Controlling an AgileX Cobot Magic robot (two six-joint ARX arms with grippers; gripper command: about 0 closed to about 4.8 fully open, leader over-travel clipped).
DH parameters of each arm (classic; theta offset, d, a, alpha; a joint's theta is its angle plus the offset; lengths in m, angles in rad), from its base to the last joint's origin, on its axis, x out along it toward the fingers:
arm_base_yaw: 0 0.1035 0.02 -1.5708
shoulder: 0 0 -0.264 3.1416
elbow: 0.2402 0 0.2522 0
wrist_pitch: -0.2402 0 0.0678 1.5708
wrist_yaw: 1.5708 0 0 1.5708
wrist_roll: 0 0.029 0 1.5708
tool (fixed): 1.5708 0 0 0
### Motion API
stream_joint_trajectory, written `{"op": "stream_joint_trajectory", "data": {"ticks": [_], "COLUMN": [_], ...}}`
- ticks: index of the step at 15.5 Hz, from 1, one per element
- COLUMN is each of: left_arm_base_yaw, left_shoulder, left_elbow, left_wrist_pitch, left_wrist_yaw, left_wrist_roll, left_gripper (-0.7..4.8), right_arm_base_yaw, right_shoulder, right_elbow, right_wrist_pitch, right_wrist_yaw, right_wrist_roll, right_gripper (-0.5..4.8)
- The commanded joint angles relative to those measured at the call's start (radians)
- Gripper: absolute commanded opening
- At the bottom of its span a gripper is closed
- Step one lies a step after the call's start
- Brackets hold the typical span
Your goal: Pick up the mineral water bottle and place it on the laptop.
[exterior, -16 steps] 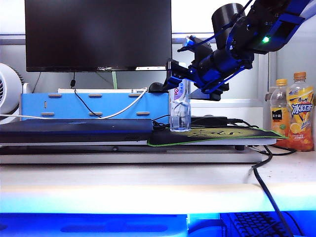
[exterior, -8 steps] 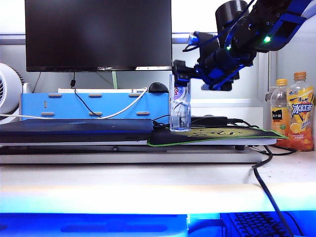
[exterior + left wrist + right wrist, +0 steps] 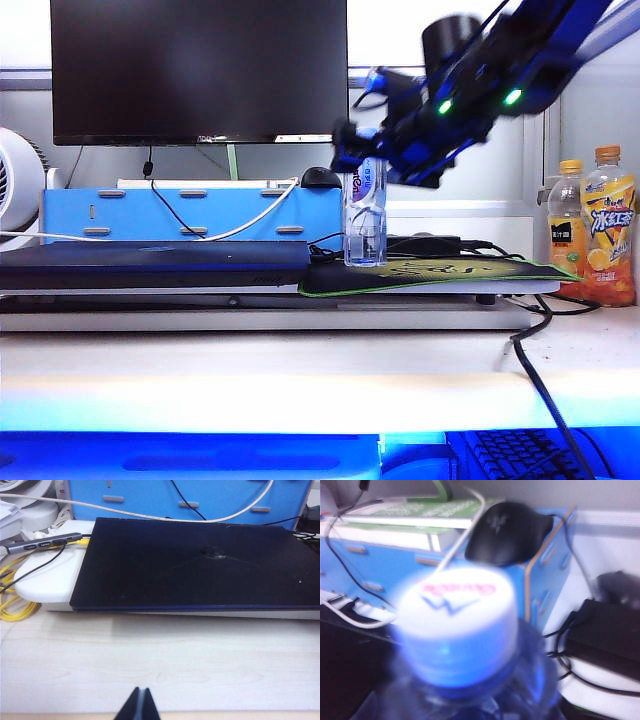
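Clear plastic, tall and narrow, the mineral water bottle [image 3: 365, 225] stands upright on the left end of the green-edged mouse pad [image 3: 440, 274], just right of the laptop [image 3: 155, 262], which lies flat and shut on a white stand on the table [image 3: 300, 375]. The right tool [image 3: 358, 158] sits at the bottle's top, blurred in the exterior view; the right wrist view shows only the white cap [image 3: 454, 611] close up and no fingers, so by the look of it the jaws stand wide and nothing is gripped yet. The left tool [image 3: 138, 706] is held above the near side of the table in front of the laptop, its fingertips pressed together and empty.

The main risk, as I judge it, is a topple: a light bottle with a small base, approached high up near the cap, could be nudged over by one finger before the other arrives. A grip that closes on the cap or the tapering shoulder could slip as the bottle lifts. The cables [image 3: 430, 243] just behind the bottle could snag a finger. Set down off level on the smooth lid, the bottle could tip or roll off.

Counted: one water bottle, one laptop, one mouse pad, one monitor [image 3: 198, 70], one black mouse [image 3: 507, 531] on the blue box, and two orange-capped drink bottles [image 3: 595, 225] at far right.
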Motion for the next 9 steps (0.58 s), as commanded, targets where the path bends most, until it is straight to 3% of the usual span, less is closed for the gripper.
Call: {"op": "stream_joint_trajectory", "data": {"ticks": [1, 5, 9], "left_arm_base_yaw": [-0.002, -0.002, -0.002], "left_shoulder": [-0.002, -0.002, -0.002], "left_elbow": [0.002, 0.002, 0.002], "left_wrist_pitch": [0.005, 0.005, 0.005], "left_wrist_yaw": [0.001, 0.001, 0.001], "left_wrist_roll": [0.001, 0.001, 0.001], "left_gripper": [-0.02, -0.02, -0.02], "right_arm_base_yaw": [0.01, 0.01, 0.01], "right_shoulder": [0.028, 0.027, 0.027], "right_elbow": [0.012, 0.012, 0.012], "right_wrist_pitch": [0.002, 0.048, 0.063], "right_wrist_yaw": [-0.005, -0.003, -0.003], "right_wrist_roll": [0.008, -0.003, -0.003], "right_gripper": [4.79, 4.79, 0.81]}}
